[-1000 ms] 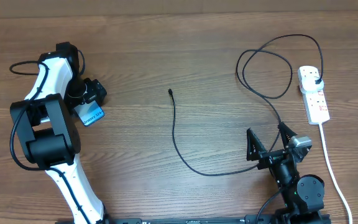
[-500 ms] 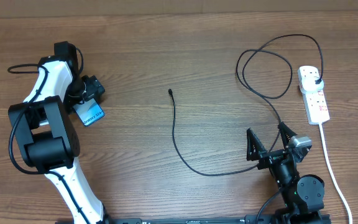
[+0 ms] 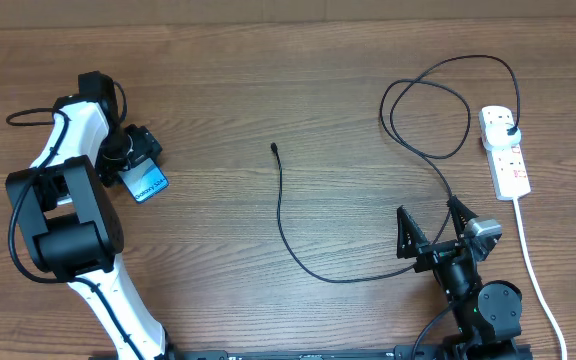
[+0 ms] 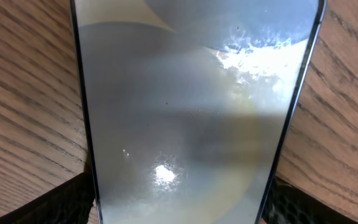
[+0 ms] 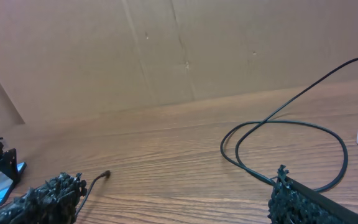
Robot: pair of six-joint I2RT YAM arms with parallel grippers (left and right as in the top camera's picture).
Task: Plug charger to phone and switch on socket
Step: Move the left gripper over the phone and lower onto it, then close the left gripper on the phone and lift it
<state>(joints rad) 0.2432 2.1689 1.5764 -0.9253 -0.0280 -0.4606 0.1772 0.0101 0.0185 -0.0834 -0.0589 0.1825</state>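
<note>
The phone (image 3: pixel 149 185) lies on the wooden table at the left, its screen lit. It fills the left wrist view (image 4: pixel 191 93). My left gripper (image 3: pixel 134 152) sits over its far end, and both fingers press the phone's long edges (image 4: pixel 179 202). The charger cable (image 3: pixel 281 215) runs from its small connector tip (image 3: pixel 274 148), also in the right wrist view (image 5: pixel 106 173), across to a black plug (image 3: pixel 509 128) seated in the white socket strip (image 3: pixel 506 160). My right gripper (image 3: pixel 433 228) is open and empty beside the cable's middle, well above the table (image 5: pixel 173 202).
The strip's thick white cord (image 3: pixel 530 265) runs down the right edge past my right arm. The cable makes a loop (image 3: pixel 428 110) at the back right. A cardboard wall (image 5: pixel 179 50) stands behind the table.
My left arm and gripper have shifted a little to the left over the phone. The phone, the cable and the right arm have not moved.
</note>
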